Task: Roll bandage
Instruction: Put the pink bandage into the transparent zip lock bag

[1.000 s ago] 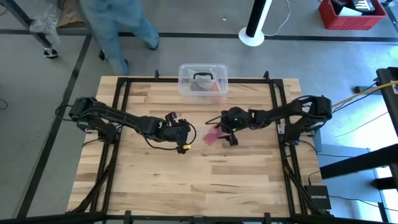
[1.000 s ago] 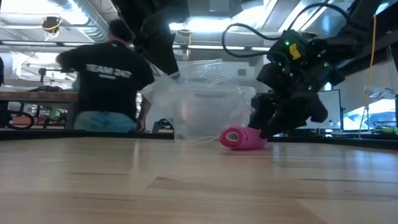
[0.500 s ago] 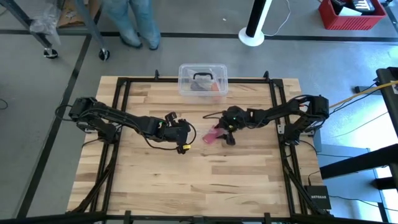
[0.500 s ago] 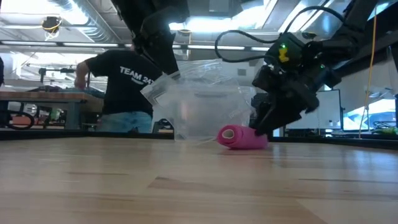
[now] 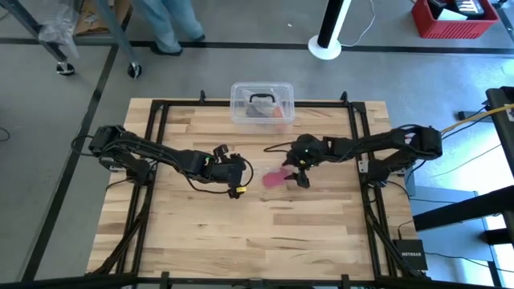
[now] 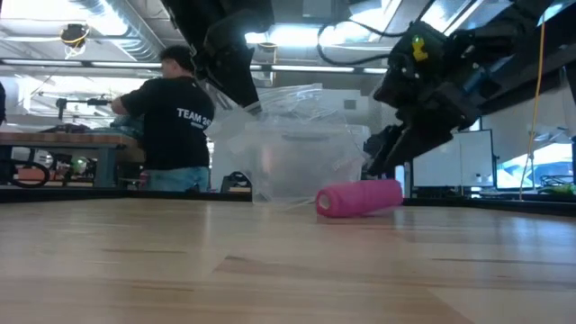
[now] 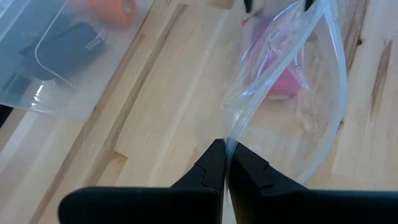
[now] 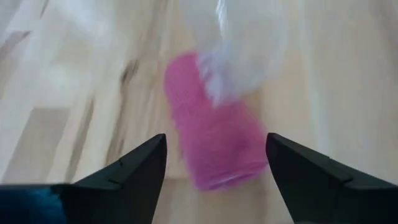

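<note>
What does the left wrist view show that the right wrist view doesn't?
Only the left wrist view shows the left gripper pinching the clear plastic bag's edge, plus the clear plastic box holding something orange. Only the right wrist view shows the right gripper open, its fingers apart above the bandage. Both show the pink roll lying on the wooden table, partly behind the bag.

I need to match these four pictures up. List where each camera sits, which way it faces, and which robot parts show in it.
High view: above the table, facing straight down; both arms show.
Low view: at table-top height, facing the room; the right gripper hangs over the bandage.
Left wrist view: looks past the left gripper, shut on the clear plastic bag.
Right wrist view: looks past open fingers at the bandage.
All four show the bandage.
</note>
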You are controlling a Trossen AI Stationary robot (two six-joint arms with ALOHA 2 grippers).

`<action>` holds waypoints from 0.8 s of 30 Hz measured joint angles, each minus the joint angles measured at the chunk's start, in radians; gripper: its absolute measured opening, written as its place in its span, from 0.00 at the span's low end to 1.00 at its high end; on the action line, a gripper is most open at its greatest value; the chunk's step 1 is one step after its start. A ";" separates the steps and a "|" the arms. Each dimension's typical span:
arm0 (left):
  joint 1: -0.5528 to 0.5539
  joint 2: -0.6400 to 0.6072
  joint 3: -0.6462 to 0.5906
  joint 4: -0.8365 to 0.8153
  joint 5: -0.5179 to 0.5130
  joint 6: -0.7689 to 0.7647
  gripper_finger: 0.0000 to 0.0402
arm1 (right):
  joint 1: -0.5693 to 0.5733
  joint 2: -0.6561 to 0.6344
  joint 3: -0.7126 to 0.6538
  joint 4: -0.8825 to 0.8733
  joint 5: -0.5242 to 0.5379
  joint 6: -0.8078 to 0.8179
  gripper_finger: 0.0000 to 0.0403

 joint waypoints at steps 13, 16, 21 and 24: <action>0.000 0.000 0.000 -0.006 0.011 -0.001 0.01 | -0.001 0.101 -0.002 0.041 -0.031 -0.075 0.74; 0.000 0.000 0.000 -0.007 0.012 -0.001 0.01 | -0.001 0.138 -0.002 0.056 -0.056 -0.060 0.77; 0.000 0.000 0.000 -0.002 0.012 -0.001 0.01 | -0.001 0.180 0.000 0.053 -0.017 -0.065 0.77; 0.000 0.000 0.000 -0.001 0.012 -0.001 0.01 | 0.003 0.184 0.001 0.059 -0.019 -0.065 0.76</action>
